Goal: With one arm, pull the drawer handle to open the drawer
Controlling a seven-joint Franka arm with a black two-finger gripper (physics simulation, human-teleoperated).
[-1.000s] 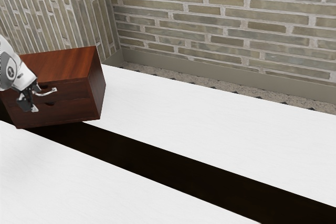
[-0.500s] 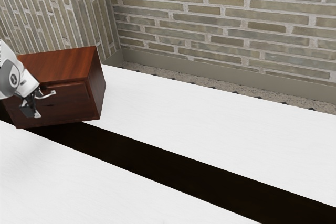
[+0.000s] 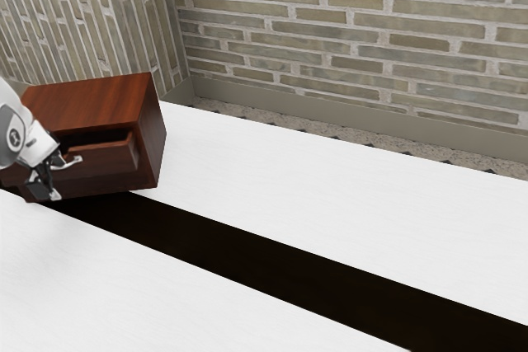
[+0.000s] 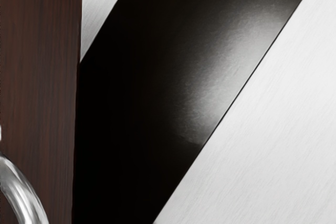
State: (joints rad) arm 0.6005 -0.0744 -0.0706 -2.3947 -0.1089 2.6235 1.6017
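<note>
Your arm (image 3: 16, 133) showed at nine o'clock in the exterior view, with the jaws at the front of the wooden cabinet (image 3: 99, 100) on the white worktop (image 3: 330, 195). You could not tell how far apart the jaws stood or whether they held anything. The metal handle (image 3: 70, 160) lay just at their three o'clock, on the drawer (image 3: 107, 158). The drawer stood out a little from the cabinet, with a dark gap along its top.
</note>
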